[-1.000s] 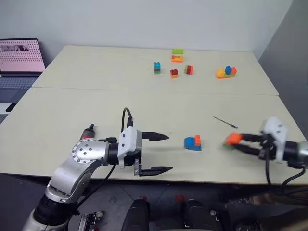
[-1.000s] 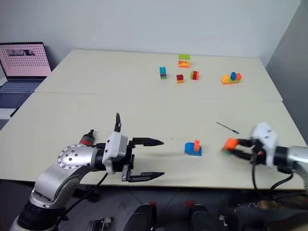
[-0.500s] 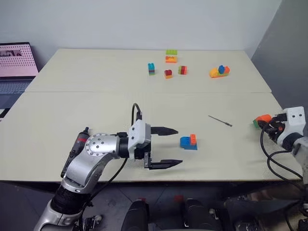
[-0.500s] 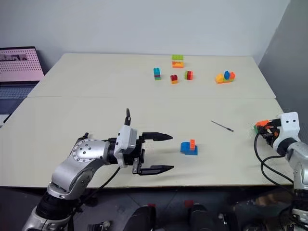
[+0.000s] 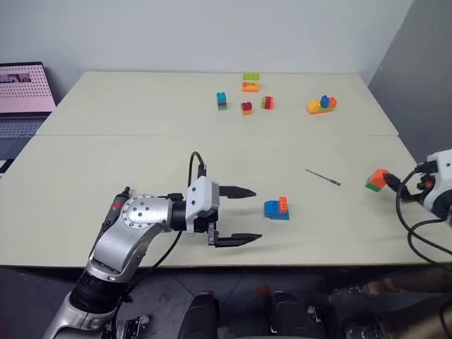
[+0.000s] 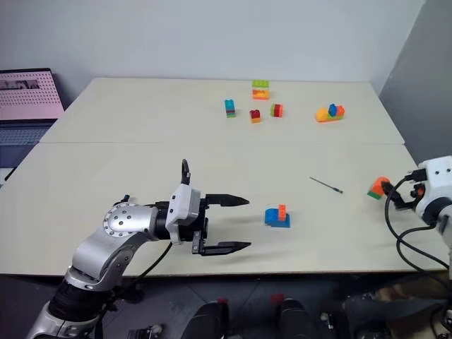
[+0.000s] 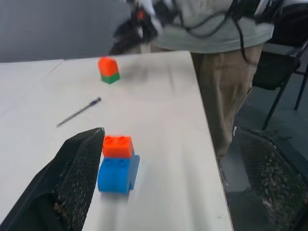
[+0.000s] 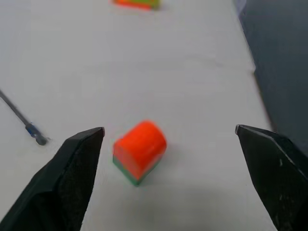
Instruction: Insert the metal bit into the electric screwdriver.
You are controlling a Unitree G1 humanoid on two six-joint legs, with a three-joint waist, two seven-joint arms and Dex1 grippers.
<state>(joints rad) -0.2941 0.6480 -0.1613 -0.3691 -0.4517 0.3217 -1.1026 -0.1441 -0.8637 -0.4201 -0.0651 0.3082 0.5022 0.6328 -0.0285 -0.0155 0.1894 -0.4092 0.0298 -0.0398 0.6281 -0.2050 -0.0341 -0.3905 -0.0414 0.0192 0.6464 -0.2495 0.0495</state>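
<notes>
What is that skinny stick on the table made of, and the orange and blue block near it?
The metal bit looks like dull grey metal: needle-thin and straight, with a small bluish tip. The orange and blue block looks like smooth moulded plastic: bright solid colours and studs on top.

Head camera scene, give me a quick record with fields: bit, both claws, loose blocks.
metal bit: flat on the table, untouched
left claw: open, empty, near edge, pointing toward the blue and orange block
right claw: open, empty, at the right edge
orange and green block: on the table just ahead of the right claw, not gripped
far blocks: small coloured stacks in a loose row
</notes>
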